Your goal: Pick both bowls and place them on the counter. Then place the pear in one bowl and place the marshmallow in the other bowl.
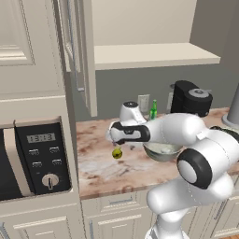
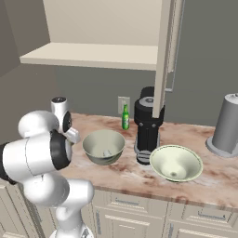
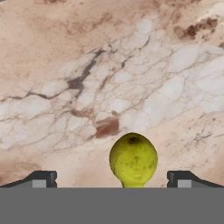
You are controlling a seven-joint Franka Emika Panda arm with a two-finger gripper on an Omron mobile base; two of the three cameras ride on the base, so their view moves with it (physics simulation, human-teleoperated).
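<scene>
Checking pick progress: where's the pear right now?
The pear rests under the gripper, on the counter, left of the grey-green bowl.

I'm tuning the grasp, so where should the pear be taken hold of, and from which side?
Take the pear across its round belly, coming down along the hand's line toward the counter. It sits inside the open gripper with gaps on both sides, so closing should meet both flanks.

Even, soft rendered light, no glare; faint shadows on the counter (image 2: 139, 174); all views sharp, slightly coarse, undistorted.
</scene>
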